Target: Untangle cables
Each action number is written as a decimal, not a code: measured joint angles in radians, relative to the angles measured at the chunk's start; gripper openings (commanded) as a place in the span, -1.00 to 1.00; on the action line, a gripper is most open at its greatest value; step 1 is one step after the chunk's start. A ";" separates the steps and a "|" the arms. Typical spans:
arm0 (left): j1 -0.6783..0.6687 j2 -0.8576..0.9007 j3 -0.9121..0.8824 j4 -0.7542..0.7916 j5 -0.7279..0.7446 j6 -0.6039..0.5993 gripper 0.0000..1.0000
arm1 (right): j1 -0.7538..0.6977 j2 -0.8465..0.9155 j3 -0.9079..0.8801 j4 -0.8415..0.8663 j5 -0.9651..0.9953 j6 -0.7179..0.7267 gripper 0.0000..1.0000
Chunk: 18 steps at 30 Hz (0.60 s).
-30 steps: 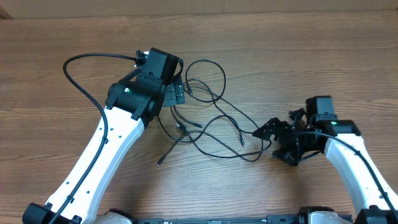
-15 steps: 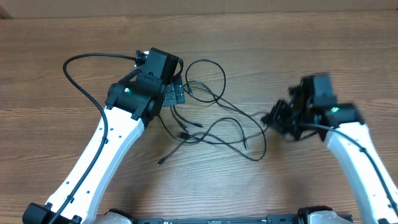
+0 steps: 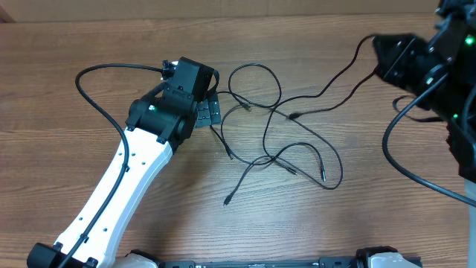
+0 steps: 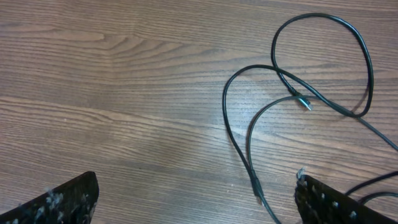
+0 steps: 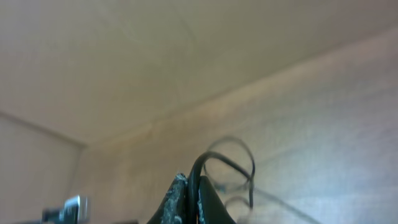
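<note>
A: What's hidden or hard to read?
B: R gripper (image 3: 383,58) is cut off at the overhead's top-right corner, dark & blurred. Its fingers can't be told apart there. The R wrist view is smeared too. L gripper (image 3: 210,113) is partly covered by its own wrist from above.

A: Fingers?
B: R: pressed together, w/ one thin cord (image 5: 196,171) pinched btw. them, as seen in the wrist view. From overhead, that cord is stretched from the tangle up to the gripper. L: fingertips (image 4: 62,202) are spread wide, at the bottom corners of the wrist view. Nothing is gripped. One cord is seen just beside the tip at the picture's right. Contact can't be told.

A: And the cables (image 3: 269,158)?
B: Loosely crossed at approx. mid-table, btw. the two arms, w/ a big loop just beside the L gripper. A plug (image 4: 305,103) is laid inside that loop. Another loose end (image 3: 225,201) is pointed toward the near edge.

A: Surface, room?
B: Brown wood-grain table (image 3: 74,45), w/ a paler strip along the far edge.
</note>
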 measured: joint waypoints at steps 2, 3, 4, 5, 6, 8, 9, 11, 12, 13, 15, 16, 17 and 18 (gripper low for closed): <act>0.000 0.000 0.000 0.000 0.000 0.000 1.00 | 0.000 0.002 0.059 0.092 0.043 0.010 -0.93; 0.000 0.000 0.000 0.001 0.000 0.000 0.99 | 0.000 0.002 0.081 0.150 0.050 0.024 -0.93; 0.000 0.000 0.000 0.001 0.000 0.000 1.00 | 0.000 0.001 0.121 0.201 0.058 0.039 -0.93; 0.000 0.000 0.000 0.000 0.000 0.000 1.00 | 0.000 -0.005 0.145 0.253 0.066 0.053 -0.93; 0.000 0.000 0.000 0.000 0.000 0.000 1.00 | 0.000 -0.002 0.161 0.298 0.072 0.058 -0.93; 0.000 0.000 0.000 0.001 0.000 0.000 1.00 | 0.000 -0.003 0.189 0.347 0.126 0.065 -0.93; 0.000 0.000 0.000 0.000 0.000 0.000 0.99 | 0.000 -0.004 0.192 0.348 0.179 0.052 -0.92; 0.000 0.000 0.000 0.001 0.000 0.000 1.00 | 0.000 0.001 0.192 0.347 0.269 0.021 -0.93; 0.000 0.000 0.000 0.000 0.000 0.000 1.00 | 0.000 0.006 0.192 0.347 0.342 -0.009 -0.93; 0.000 0.000 0.000 0.001 0.000 0.000 1.00 | 0.000 0.013 0.192 0.347 0.411 -0.035 -0.93; 0.000 0.000 0.000 0.001 0.000 0.000 1.00 | -0.003 0.026 0.192 0.347 0.567 -0.087 -0.93; 0.000 0.000 0.000 0.000 0.000 0.000 1.00 | -0.008 0.032 0.192 0.346 0.631 -0.109 -0.93; 0.000 0.000 0.000 0.001 0.000 0.000 1.00 | -0.023 0.041 0.192 0.346 0.711 -0.135 -0.93; 0.000 0.000 0.000 0.001 0.000 0.000 1.00 | -0.045 0.047 0.192 0.330 0.779 -0.151 -0.93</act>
